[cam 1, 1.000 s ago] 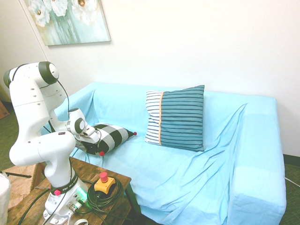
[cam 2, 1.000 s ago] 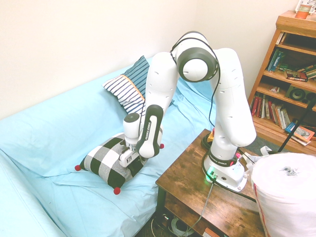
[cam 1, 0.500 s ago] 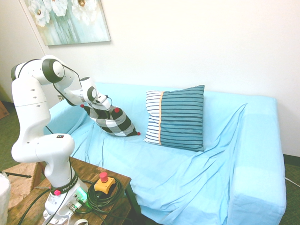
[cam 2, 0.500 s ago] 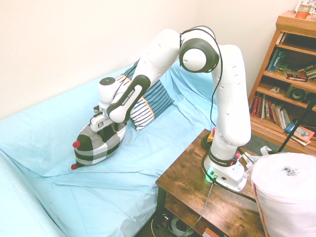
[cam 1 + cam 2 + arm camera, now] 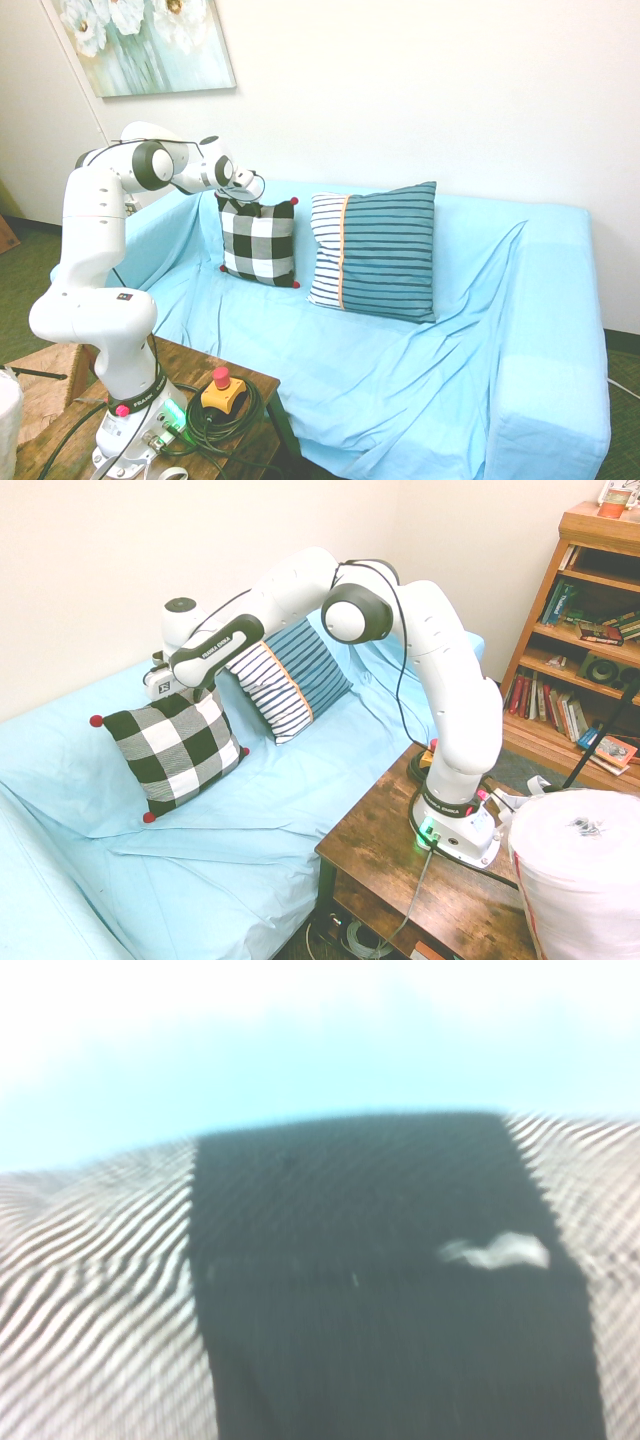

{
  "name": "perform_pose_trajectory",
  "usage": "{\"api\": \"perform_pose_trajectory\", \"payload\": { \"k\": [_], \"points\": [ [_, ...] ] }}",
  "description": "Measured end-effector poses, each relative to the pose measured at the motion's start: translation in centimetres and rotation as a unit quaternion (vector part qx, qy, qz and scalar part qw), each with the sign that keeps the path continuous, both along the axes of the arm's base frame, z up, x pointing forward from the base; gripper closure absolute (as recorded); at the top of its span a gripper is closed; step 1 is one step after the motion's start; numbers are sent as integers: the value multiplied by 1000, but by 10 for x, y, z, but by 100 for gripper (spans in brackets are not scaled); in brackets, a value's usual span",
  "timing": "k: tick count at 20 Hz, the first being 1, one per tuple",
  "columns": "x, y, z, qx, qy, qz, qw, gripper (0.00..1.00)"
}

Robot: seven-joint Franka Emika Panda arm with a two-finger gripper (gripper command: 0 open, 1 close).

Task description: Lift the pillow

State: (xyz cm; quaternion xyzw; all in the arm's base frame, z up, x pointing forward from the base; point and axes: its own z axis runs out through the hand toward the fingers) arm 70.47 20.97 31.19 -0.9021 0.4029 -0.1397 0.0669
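Checked pillow [image 5: 178,748] now upright against sofa back [image 5: 375,198]; 0.5 s ago it slanted, lower. Gripper [image 5: 190,692] at its top edge, higher than before, looks clamped on the fabric; fingertips hard to see. Pillow sits just beside striped pillow [image 5: 385,255], 4 red pom-poms seen in first exterior view. Arm [image 5: 290,590] reads "FRANKA EMIKA"; base print only partly legible. Book titles on bookshelf [image 5: 570,630] too small. Wall painting [image 5: 150,45] cut off at top. Wrist view blurry: dark check, pale patch, unclear.
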Motion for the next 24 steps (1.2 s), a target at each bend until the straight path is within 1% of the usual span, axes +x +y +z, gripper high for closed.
{"api": "perform_pose_trajectory", "payload": {
  "k": [4,7,11,16,20,24],
  "points": [
    [25,10,42,0,-1,0,1000,0],
    [19,7,69,-2,20,5,1000,0],
    [-16,-21,98,-12,65,16,998,0],
    [-63,-74,109,-22,102,40,994,0],
    [-106,-126,116,-28,119,55,991,0],
    [-157,-178,120,-27,123,51,991,0]
  ]
}}
